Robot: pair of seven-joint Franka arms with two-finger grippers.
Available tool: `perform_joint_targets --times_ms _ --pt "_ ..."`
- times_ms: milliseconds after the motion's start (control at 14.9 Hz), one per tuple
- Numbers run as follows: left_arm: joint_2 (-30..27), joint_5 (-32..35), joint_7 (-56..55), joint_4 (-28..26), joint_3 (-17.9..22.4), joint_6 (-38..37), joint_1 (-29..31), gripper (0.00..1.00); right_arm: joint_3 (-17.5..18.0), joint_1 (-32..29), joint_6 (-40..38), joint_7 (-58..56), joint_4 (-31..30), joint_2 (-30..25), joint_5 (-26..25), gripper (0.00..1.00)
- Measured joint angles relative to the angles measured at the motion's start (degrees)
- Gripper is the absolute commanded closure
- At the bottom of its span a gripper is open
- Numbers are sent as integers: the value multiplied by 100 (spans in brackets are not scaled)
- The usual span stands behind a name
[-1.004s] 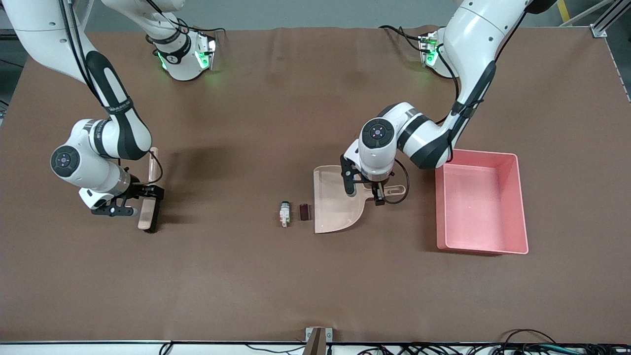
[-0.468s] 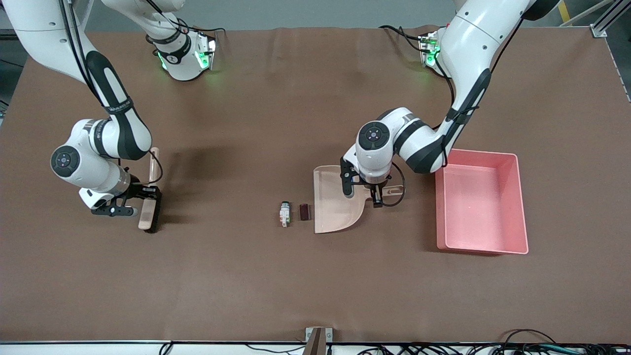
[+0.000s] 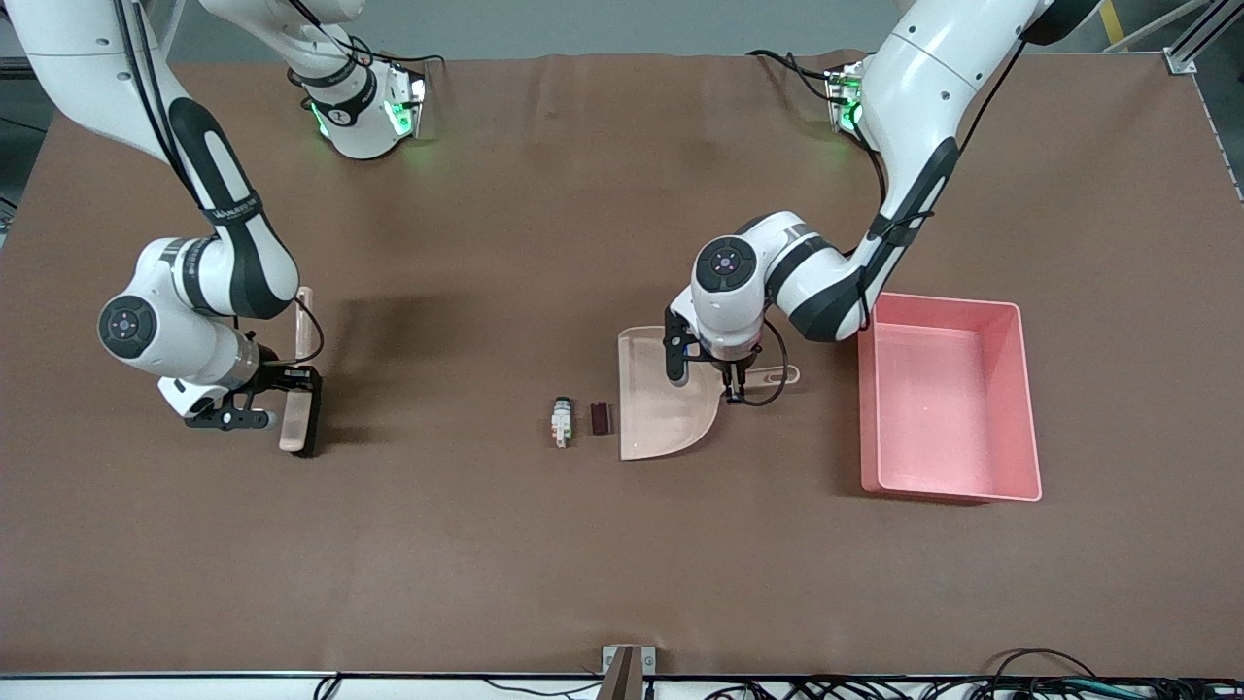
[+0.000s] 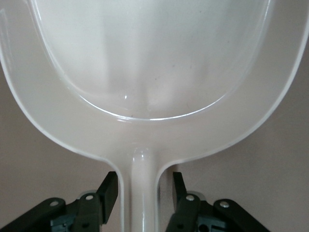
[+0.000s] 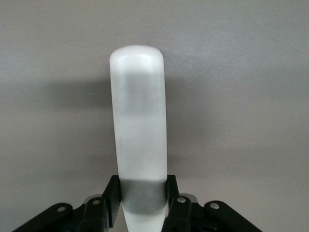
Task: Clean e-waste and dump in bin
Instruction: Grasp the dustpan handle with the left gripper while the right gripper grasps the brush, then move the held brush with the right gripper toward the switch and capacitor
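Note:
The e-waste lies mid-table: a white piece with green and orange marks (image 3: 561, 421) and a dark maroon block (image 3: 601, 417) beside it, just off the open mouth of the beige dustpan (image 3: 659, 408). My left gripper (image 3: 702, 379) is low over the dustpan's handle where it meets the pan. In the left wrist view (image 4: 143, 189) its fingers are open on either side of the handle (image 4: 142, 169), with a gap on both sides. My right gripper (image 3: 277, 392) is shut on the handle of a brush (image 3: 298, 420), also seen in the right wrist view (image 5: 140, 121). The pink bin (image 3: 1028, 408) is empty.
The bin stands toward the left arm's end, beside the dustpan handle's tip (image 3: 785, 372). The brush sits toward the right arm's end, well away from the e-waste. Cables run along the table edge nearest the camera.
My left gripper has come down over the dustpan handle and is closing. My right gripper with the brush has shifted very slightly. The e-waste, dustpan and bin have not moved.

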Motion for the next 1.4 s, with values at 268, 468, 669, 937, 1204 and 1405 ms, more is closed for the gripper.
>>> perform_joint_targets --times_ms 268,468,669,937,1204,1405 --pt "77 9 9 61 0 -1 -4 75 10 173 -368 0 378 -11 295 100" --pt "97 17 15 76 -3 -14 -7 78 18 448 -368 92 378 -8 485 99" --pt "100 18 15 218 -3 -403 -13 80 31 835 -355 539 458 -8 517 99" --pt "100 18 119 556 -4 -996 -76 80 47 1452 -350 1308 613 -8 531 99" --pt "204 49 130 688 -4 -1026 -82 81 50 1956 -191 1889 718 91 621 100" --pt "462 83 137 1009 -3 -1025 -107 81 48 2105 259 1893 756 406 904 99"
